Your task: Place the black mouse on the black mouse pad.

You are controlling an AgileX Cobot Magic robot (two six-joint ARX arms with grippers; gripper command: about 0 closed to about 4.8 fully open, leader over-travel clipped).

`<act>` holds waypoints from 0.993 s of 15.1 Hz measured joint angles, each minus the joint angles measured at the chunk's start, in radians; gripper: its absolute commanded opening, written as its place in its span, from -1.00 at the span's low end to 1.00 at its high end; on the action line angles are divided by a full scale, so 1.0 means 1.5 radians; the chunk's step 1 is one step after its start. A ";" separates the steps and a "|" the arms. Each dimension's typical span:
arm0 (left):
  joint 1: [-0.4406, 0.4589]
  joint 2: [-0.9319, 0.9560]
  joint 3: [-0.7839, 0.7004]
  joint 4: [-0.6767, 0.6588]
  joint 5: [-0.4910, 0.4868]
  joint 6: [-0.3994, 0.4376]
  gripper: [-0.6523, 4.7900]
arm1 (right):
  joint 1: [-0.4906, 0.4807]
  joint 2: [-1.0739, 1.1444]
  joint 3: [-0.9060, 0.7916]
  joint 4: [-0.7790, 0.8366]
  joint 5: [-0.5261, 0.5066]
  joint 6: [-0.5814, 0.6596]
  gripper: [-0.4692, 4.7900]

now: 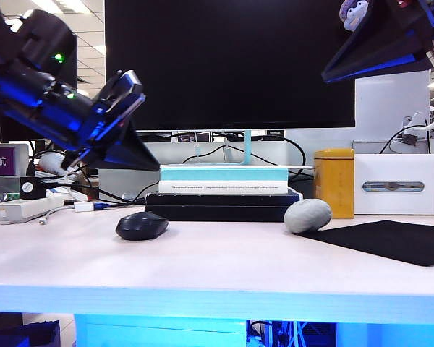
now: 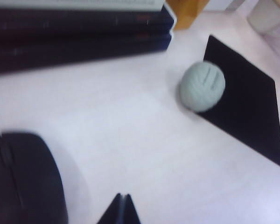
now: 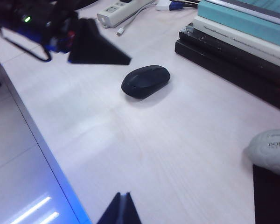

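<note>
Matte black on pale wood: we see the black mouse (image 1: 142, 225) lying on the table (image 1: 202, 267) left of centre in the exterior view, apart from the black mouse pad (image 1: 390, 239), which lies flat at the right with a grey pebble-like lump (image 1: 308, 215) touching its near-left corner.

The left wrist view shows us that the lump overlaps the pad's (image 2: 245, 109) edge, and that bare tabletop runs between the mouse (image 2: 23, 179) and the lump (image 2: 203, 86). The right wrist view shows a white power strip (image 3: 123, 10) beyond the mouse (image 3: 145, 80), and the table's front edge close on the near side. The exterior view gives us the yellow tin (image 1: 334, 182) and the white box (image 1: 394, 185) behind the pad.

We find the left gripper (image 1: 119, 155) hanging in the air above and left of the mouse, its fingers pressed together on nothing; its tips (image 2: 122, 211) meet in a single point in its own view. The right gripper (image 3: 121, 210) hangs high over the pad's side, fingers likewise closed and empty, touching nothing.

The stack of books (image 1: 224, 191) walls off the back, just behind the mouse. Between mouse and pad the front strip of table lies open, with only the lump at the pad's corner.
</note>
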 measured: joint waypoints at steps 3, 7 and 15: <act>0.000 0.011 0.002 -0.009 -0.012 0.013 -0.78 | 0.000 0.022 0.001 0.013 0.002 -0.011 -0.84; 0.000 0.022 0.002 -0.038 -0.028 0.034 -0.76 | 0.001 0.046 0.001 0.034 0.001 -0.014 -0.84; -0.001 0.022 0.002 -0.044 -0.112 0.041 1.00 | 0.001 0.046 0.001 0.038 0.001 -0.014 -0.84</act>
